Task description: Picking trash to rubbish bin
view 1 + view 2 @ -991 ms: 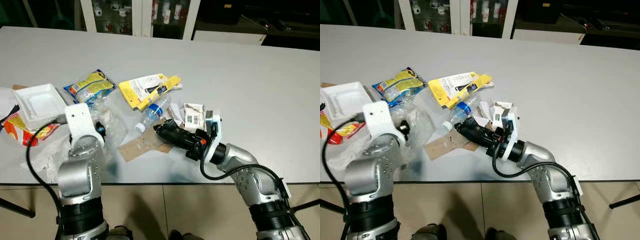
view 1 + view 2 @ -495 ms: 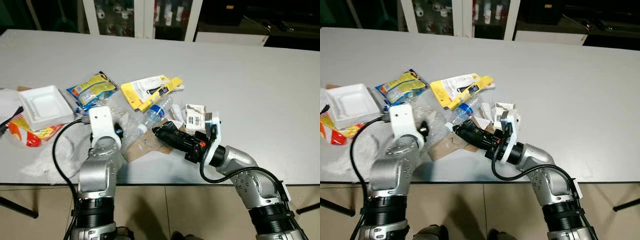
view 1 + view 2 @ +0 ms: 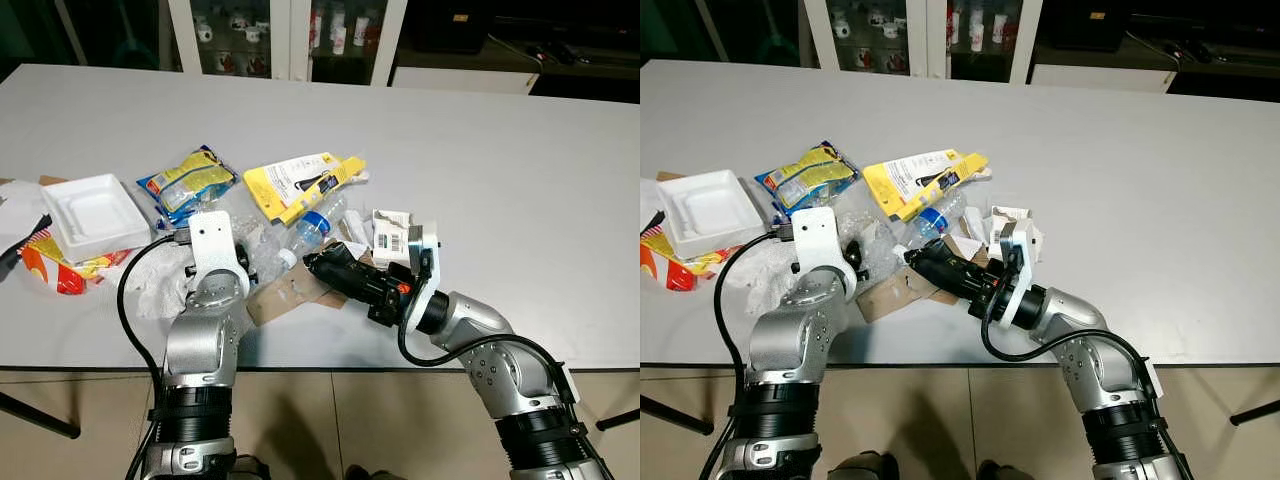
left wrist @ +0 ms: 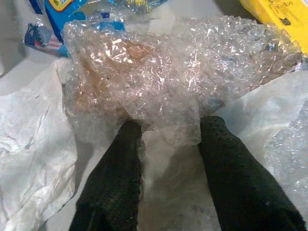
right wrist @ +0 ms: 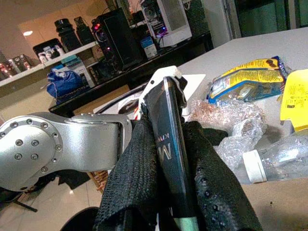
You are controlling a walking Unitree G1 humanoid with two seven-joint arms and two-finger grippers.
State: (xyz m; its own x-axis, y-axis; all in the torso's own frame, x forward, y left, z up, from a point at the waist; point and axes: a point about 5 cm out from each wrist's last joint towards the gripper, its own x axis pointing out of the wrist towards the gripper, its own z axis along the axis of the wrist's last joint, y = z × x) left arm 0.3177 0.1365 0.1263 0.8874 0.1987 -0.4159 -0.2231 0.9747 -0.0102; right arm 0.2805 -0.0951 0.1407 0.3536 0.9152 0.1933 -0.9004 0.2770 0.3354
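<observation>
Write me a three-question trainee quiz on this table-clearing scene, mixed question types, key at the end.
1. True or false: the right gripper is shut on a dark flat packet.
2. What does the left gripper straddle with its open fingers?
A. the white foam tray
B. the crumpled bubble wrap
C. the yellow card package
3. Fill in: the capped clear plastic bottle lies on its side between the yellow card package and the piece of brown ______.

Key: 1 true; 2 B; 3 cardboard.
</observation>
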